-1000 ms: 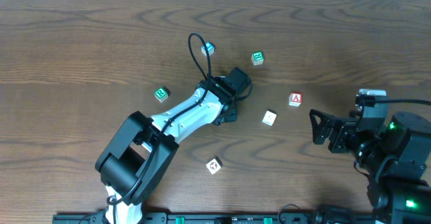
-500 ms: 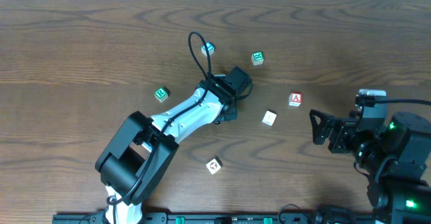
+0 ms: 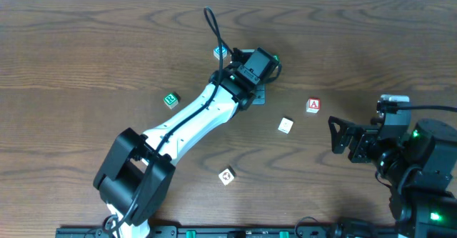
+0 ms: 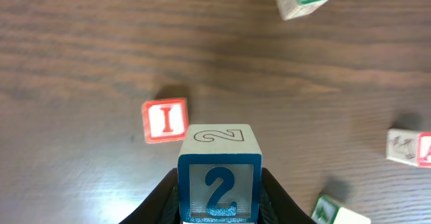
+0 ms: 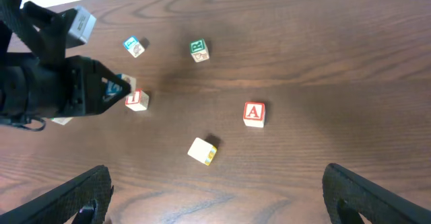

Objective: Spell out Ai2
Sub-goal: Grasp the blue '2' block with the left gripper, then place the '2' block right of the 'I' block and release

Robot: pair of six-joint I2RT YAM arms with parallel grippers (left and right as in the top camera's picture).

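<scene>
The left gripper [image 4: 219,207] pinches the 2 [image 4: 219,187], seemingly lifted. The I [image 4: 165,120] lies just ahead of it, slightly left; the A [image 5: 254,113] sits nearer the right gripper [image 3: 335,135], which gapes wide and empty. Best lower the 2 squarely beside the I, without nudging it.

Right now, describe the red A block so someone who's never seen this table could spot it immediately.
On the dark wooden table, start at the right gripper near the right edge. The block closest to that gripper is the red A block. Its top shows a red-framed red A, whereas the neighbouring pale block shows no red letter.
</scene>
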